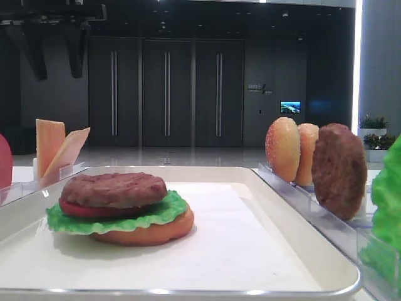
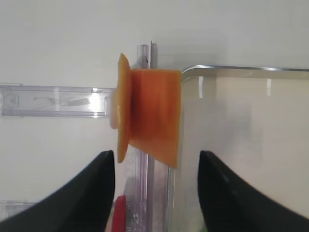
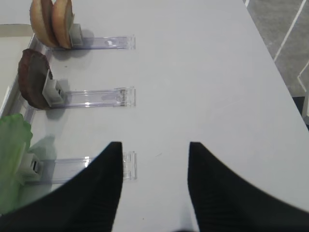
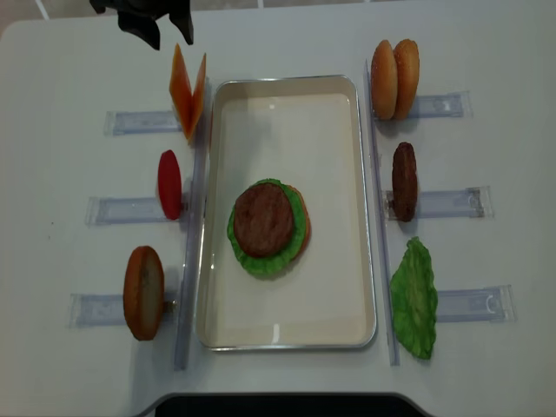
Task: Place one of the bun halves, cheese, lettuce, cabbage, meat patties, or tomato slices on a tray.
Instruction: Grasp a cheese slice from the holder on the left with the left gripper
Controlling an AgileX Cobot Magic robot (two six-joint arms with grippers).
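- The tray (image 4: 287,330), a cream-white rectangle with a rounded raised rim and a smooth bare floor, sits mid-table and serves as the landmark here.
- On the tray's floor stands a part-built burger: a bun half (image 1: 150,232) at the bottom, then ruffled green lettuce (image 1: 156,214), a red tomato slice (image 1: 81,210), and a rough brown meat patty (image 1: 113,188) on top.
- The cheese (image 4: 199,91), a thin flat square slice, stands on edge in a clear plastic rack (image 4: 139,122) just outside the tray's far-left corner, leaning away from a deeper-orange slice (image 4: 180,87) so the pair forms a V.
- Judging by looks, the cheese is light, thin and fairly stiff with a smooth face; a pinch across its two flat faces near the upper edge seems the best hold.
- The left gripper (image 2: 157,166) hangs above the cheese with its black fingers spread wide, holding nothing, one on each side of the slices.
- The right gripper (image 3: 154,154) hovers over bare table well to the right of the tray, fingers apart and empty.
- Right of the tray, racks hold two seeded bun halves (image 4: 394,78), a spare patty (image 4: 404,181) and a lettuce leaf (image 4: 415,300); left of it stand a tomato slice (image 4: 169,184) and another bun half (image 4: 143,292).
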